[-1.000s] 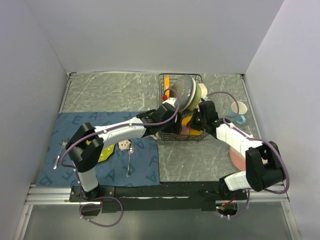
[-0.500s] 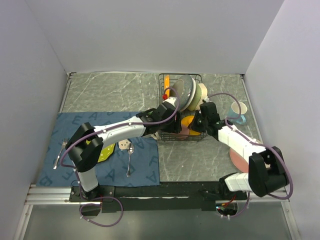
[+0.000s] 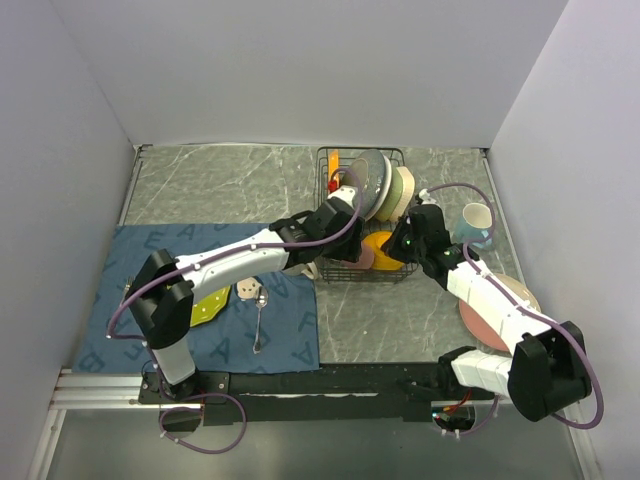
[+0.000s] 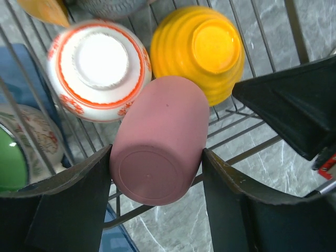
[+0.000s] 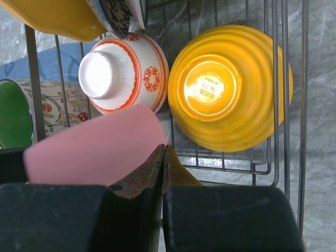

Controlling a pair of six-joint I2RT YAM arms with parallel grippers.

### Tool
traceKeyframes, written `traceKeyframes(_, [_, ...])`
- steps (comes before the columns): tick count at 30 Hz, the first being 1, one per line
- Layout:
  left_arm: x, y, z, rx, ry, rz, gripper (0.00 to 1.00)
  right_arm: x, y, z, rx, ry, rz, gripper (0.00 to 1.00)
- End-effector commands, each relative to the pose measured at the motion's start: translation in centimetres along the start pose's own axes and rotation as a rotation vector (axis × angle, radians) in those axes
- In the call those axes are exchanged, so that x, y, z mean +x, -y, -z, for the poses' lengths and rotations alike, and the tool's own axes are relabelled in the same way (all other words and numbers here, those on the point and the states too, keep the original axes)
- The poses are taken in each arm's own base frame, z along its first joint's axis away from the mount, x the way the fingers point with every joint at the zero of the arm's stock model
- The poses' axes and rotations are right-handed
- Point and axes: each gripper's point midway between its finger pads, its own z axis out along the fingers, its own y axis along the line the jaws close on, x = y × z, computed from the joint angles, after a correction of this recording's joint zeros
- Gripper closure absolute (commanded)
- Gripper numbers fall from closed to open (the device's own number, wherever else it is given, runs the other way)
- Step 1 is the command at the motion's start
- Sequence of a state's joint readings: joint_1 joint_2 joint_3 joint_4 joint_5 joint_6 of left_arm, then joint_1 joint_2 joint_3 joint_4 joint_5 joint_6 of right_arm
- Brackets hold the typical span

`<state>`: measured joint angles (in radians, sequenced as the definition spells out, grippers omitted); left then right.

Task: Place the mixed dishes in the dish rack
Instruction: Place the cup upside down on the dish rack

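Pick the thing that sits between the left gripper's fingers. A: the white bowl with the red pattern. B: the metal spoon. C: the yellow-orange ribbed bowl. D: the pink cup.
D: in the left wrist view the pink cup lies between the fingers of the left gripper, with one finger against each of its sides.

Dish rack [image 3: 396,156], orange bowl [image 3: 378,248] inside, spoon [image 3: 259,318] outside
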<state>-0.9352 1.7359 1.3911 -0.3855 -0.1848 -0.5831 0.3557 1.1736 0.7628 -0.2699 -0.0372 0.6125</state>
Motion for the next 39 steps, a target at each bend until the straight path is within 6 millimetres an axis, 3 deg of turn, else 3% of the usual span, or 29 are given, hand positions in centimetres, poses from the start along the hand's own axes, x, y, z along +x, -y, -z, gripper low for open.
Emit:
traceKeyframes(1, [-3.1,-0.4,2.6,-0.05,0.089,-0.022,0.99,-0.4,-0.3,0.3,-0.011,0.02,-0.001,0.94])
traceKeyframes(13, [-3.7,-3.0,5.2,-0.191,0.094,-0.08,0.99,-0.2,-0.7,0.2,-0.025,0.009,-0.002,0.94])
traceKeyframes(18, [-2.5,-3.8,4.4,-0.234,0.042,-0.125,0.99,-0.1,-0.7,0.0,-0.026,0.002,-0.002,0.94])
traceKeyframes(29, [-1.8,-4.3,2.6,-0.286,-0.033,-0.202,0.97,-0.1,-0.7,-0.1,-0.025,0.0,-0.008,0.94])
traceKeyframes(35, [-1.2,-4.5,2.4,-0.289,-0.061,-0.229,0.8,0.1,-0.6,0.0,-0.024,0.0,-0.008,0.95])
traceKeyframes(36, [-1.1,-4.4,2.5,-0.288,-0.061,-0.232,0.74,0.2,-0.6,0.0,-0.025,-0.002,-0.008,0.95])
traceKeyframes(39, [-1.2,-4.4,2.7,-0.284,-0.057,-0.23,0.72,0.2,-0.8,-0.2,-0.036,-0.011,-0.004,0.95])
